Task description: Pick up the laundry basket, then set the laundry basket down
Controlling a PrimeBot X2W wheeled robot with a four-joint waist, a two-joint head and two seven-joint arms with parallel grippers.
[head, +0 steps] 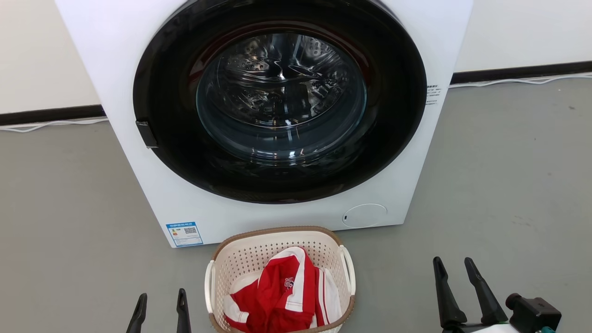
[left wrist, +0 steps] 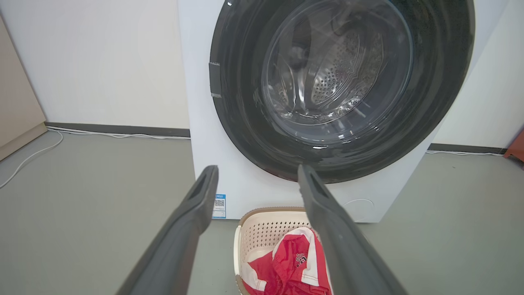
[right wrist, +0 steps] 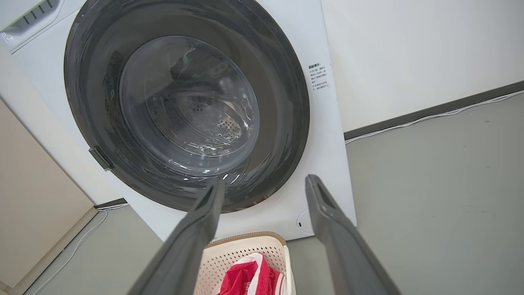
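Note:
The laundry basket (head: 259,252), cream-white and perforated with a brown rim and white side handles, stands on the grey floor just in front of the washing machine. A red and white garment (head: 282,296) lies inside it. My left gripper (head: 161,303) is open at the bottom, left of the basket and apart from it. Further off to the basket's right, my right gripper (head: 455,270) is open too. The left wrist view has the basket (left wrist: 262,231) low between the open fingers (left wrist: 196,205). In the right wrist view the basket (right wrist: 237,256) lies beside the left finger (right wrist: 204,217).
The white front-loading washing machine (head: 152,185) with its closed dark round door (head: 277,101) rises right behind the basket. White cables (head: 51,124) run along the dark skirting at the wall. A beige cabinet (left wrist: 16,106) stands far left. Grey floor spreads on both sides.

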